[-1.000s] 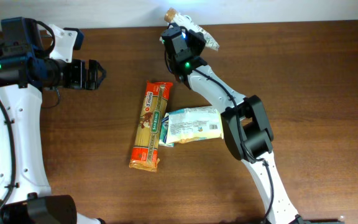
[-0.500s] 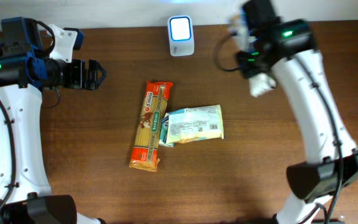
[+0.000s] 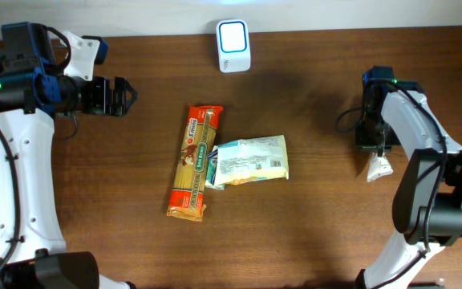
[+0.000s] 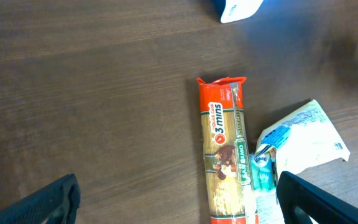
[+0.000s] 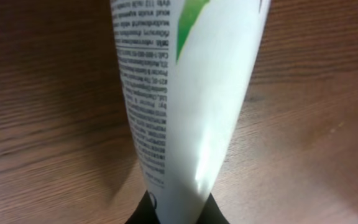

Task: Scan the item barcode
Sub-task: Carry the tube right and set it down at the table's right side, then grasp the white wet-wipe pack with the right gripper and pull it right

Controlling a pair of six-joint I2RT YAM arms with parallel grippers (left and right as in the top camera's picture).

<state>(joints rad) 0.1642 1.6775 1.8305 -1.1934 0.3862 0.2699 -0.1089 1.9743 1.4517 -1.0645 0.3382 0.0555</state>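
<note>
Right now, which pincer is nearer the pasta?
Left. The open left pincer sits behind and left of the pasta; the right pincer, shut on a tube, is much farther off to the right.

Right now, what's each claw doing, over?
Left gripper open, empty. Right gripper shut on white tube, away from scanner. Pasta pack and pouch mid-table, not blocking.

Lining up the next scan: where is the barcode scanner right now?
Overhead, the scanner stands near the table's far edge, centre, beyond the pasta packet.
</note>
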